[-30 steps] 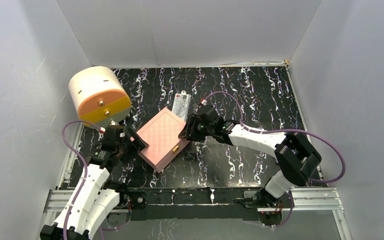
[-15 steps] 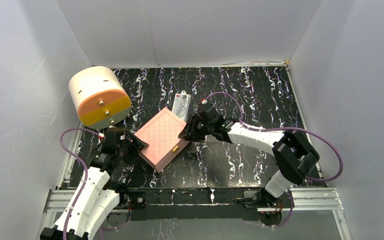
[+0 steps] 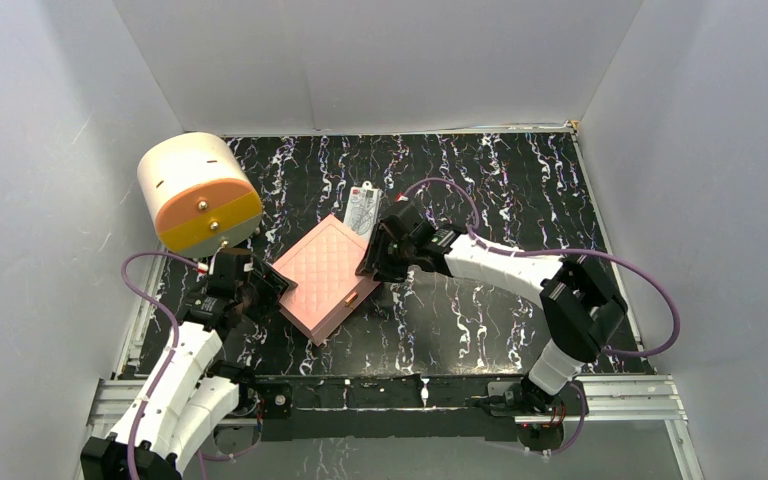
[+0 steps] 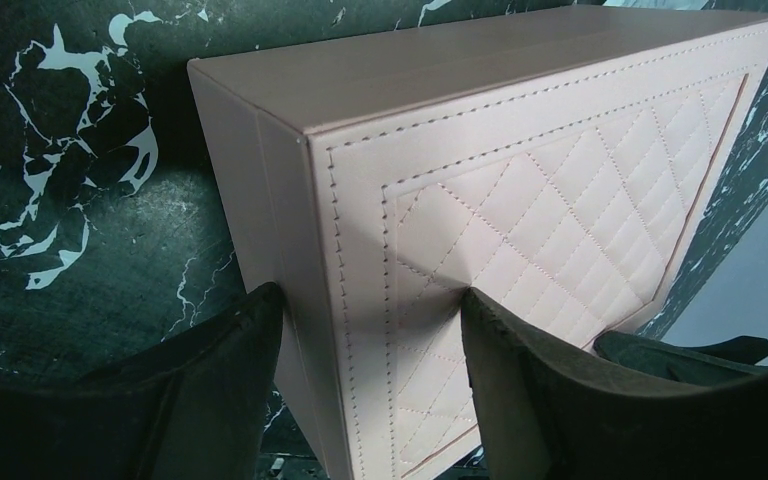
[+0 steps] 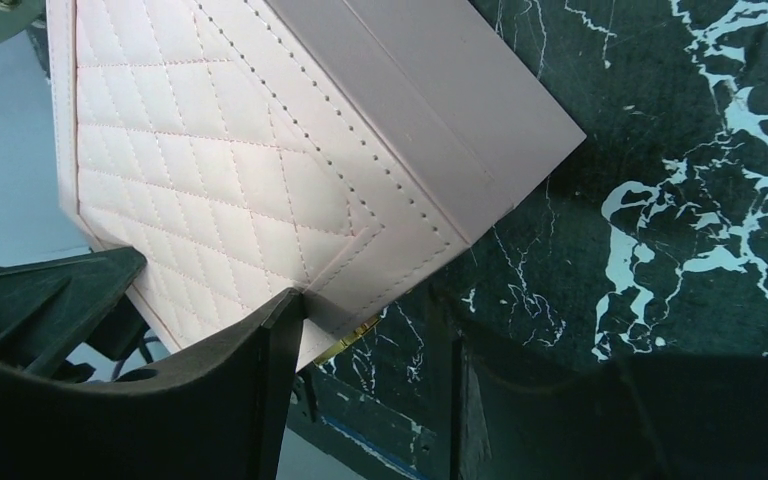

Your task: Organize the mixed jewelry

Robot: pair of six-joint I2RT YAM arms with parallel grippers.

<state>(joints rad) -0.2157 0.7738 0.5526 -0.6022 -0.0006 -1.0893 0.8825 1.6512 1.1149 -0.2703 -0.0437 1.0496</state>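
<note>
A closed pink quilted box (image 3: 322,272) lies on the black marbled table, its gold clasp (image 3: 349,298) facing the near edge. My left gripper (image 3: 266,284) is closing on the box's left corner (image 4: 360,200): one finger lies against the side wall and the other dents the quilted lid. My right gripper (image 3: 372,262) straddles the right corner (image 5: 360,250). One of its fingers (image 5: 280,330) touches the lid edge, while the other stands apart over the table, so it is open. The mixed jewelry is out of view.
A cream and orange cylinder (image 3: 200,195) stands at the back left beside the left wall. A clear flat packet with a white card (image 3: 363,210) lies just behind the box. White walls close in on three sides.
My left gripper narrowed onto the box's left corner. The right gripper turned slightly at the right corner. The box has stayed put.
</note>
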